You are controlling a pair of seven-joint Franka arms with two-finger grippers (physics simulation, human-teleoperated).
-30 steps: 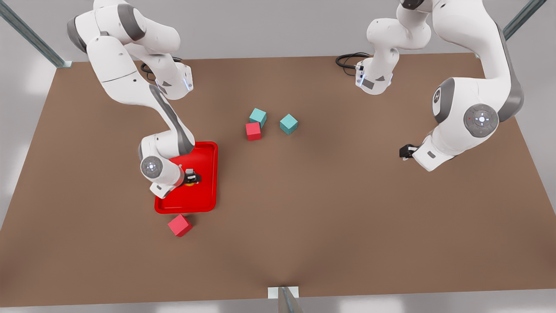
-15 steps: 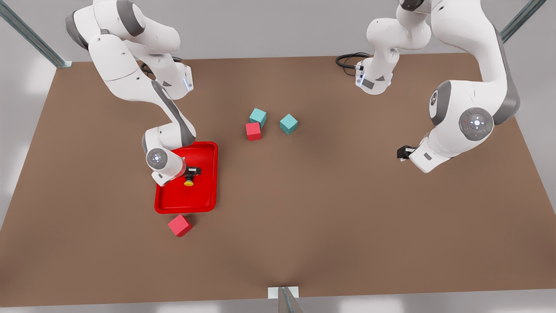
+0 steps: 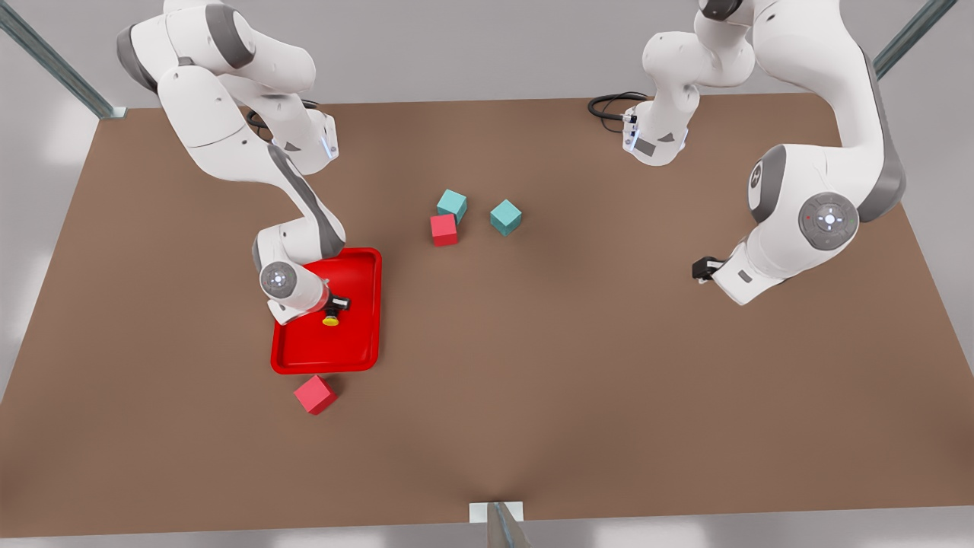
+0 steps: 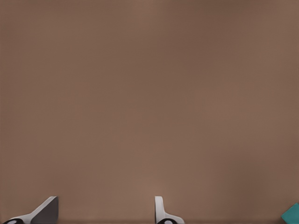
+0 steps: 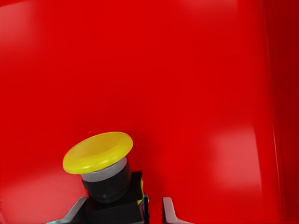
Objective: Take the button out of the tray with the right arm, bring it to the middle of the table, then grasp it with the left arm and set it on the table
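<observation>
Button (image 3: 331, 320) lying in the red tray under the right gripper (image 3: 335, 307), unmoved compared with a second ago.

Its yellow cap (image 5: 98, 151) tilts sideways while the right gripper's fingers (image 5: 170, 212) are open over the black body (image 5: 114, 200); a second ago the gripper sat low over the tray floor hiding most of the button, and since half a second ago it has barely shifted. The tray lies toward the table's (image 3: 578, 380) left edge in the front view, a red cube (image 3: 315, 394) just off its near corner. The left gripper (image 3: 704, 269) hangs near the opposite edge with fingers (image 4: 161, 210) spread apart over bare tabletop, drifted slightly inward. Two teal cubes (image 3: 452, 204) (image 3: 505, 217) and another red cube (image 3: 444, 229) sit mid-table, unmoved.
</observation>
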